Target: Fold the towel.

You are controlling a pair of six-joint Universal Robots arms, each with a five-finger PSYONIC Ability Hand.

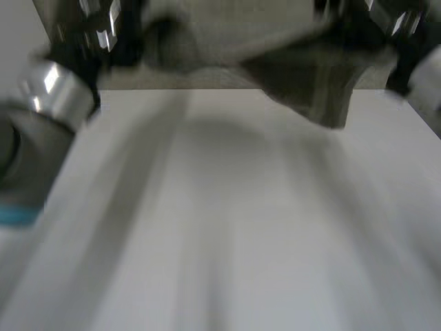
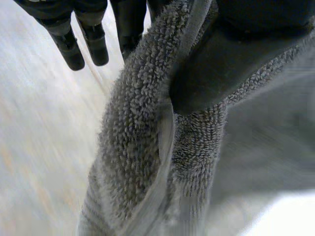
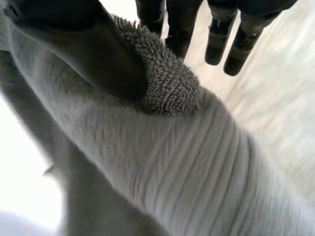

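— Head view?
— The left hand (image 1: pixel 103 34) and right hand (image 1: pixel 386 24) are raised over the far edge of the white table (image 1: pixel 220 241), the grey terry towel (image 1: pixel 303 76) stretched sideways between them.
— Left wrist view?
— Its thumb pinches the towel's hem; the cloth hangs down.
— Right wrist view?
— Same: the thumb clamps the towel against the fingers.

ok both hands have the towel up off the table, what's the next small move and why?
The left hand and right hand each pinch the towel under a thumb. It hangs above the far side of the table, not laid out. I'd probably lower both hands so its bottom edge lands and it can be spread flat for folding.
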